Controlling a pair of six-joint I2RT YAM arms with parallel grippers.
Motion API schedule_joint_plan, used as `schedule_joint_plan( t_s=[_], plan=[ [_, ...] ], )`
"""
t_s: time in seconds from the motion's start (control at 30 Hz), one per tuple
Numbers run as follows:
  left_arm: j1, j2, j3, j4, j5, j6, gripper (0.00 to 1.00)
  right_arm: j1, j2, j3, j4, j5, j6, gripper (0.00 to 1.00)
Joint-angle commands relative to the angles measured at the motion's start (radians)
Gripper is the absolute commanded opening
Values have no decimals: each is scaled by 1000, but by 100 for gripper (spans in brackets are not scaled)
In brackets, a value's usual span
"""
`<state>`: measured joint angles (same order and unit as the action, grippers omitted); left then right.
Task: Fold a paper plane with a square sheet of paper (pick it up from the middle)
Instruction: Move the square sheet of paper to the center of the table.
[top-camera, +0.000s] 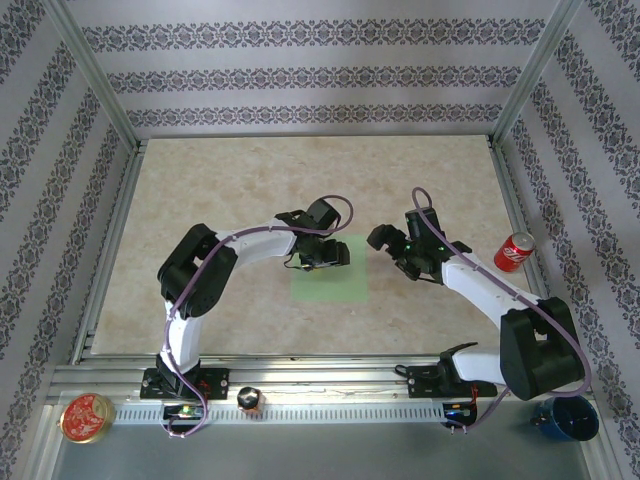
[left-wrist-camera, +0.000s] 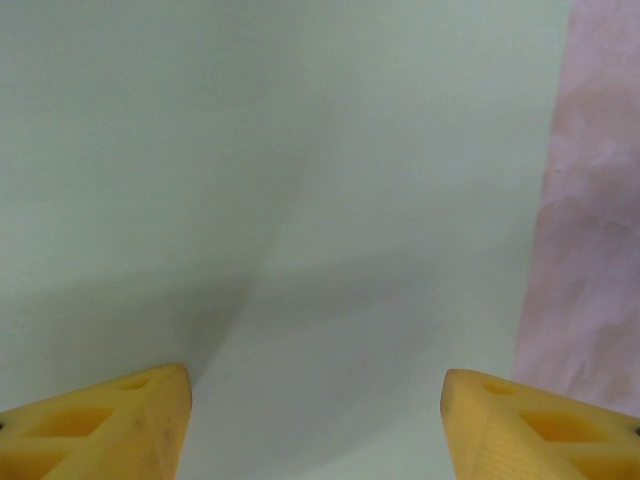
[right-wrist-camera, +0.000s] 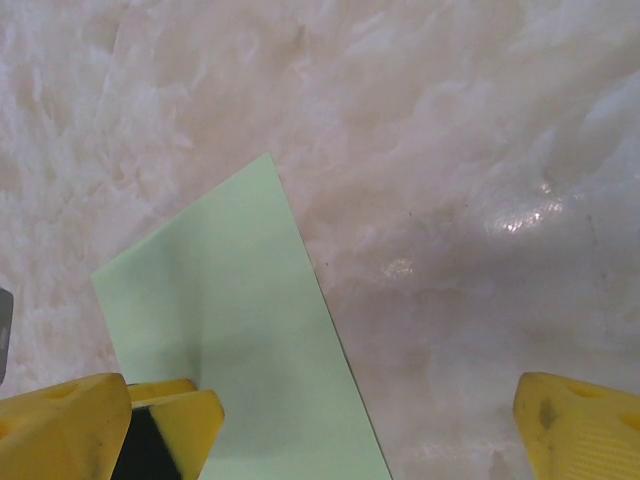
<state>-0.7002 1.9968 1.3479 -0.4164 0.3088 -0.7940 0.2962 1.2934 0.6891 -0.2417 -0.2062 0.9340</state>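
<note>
place: lab test cell | cues: aluminium frame, wallpapered panels, marble-look tabletop

— On the marbled beige table?
— Flat near the middle, the square sheet of paper, pale green.
— Anything else?
— At the right edge, a red soda can, well apart from the sheet.

The square sheet of paper is plain pale green. The table is cream and pink with cloudy swirls. The walls are white with grey flowery stripes. The arms are white and black, with purple cables. The fingers of the left gripper and the right gripper are yellow. The can is red. The cup is blue.
</note>
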Motion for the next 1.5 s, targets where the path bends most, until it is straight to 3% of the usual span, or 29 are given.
schedule_joint_plan(
  t_s=[0.0,0.47,0.67,0.93,1.17,1.47],
  plan=[
    [0,1,-19,-53,-55,-25,67,-8,-5,-8,-19,-26,-29,98],
    [59,-20,-89,-128,-60,121,69,-3,61,71,-25,-72,-59,98],
    [108,-42,-100,-155,-70,189,70,43,107,136,-35,-93,-110,98],
    [108,-101,-47,-198,-106,217,70,103,138,182,-83,-73,-160,98],
    [106,-99,94,-398,-275,145,70,100,97,148,-93,-24,-144,98],
    [86,54,289,-544,-262,170,72,100,74,143,-99,-33,-151,98]
  ],
)
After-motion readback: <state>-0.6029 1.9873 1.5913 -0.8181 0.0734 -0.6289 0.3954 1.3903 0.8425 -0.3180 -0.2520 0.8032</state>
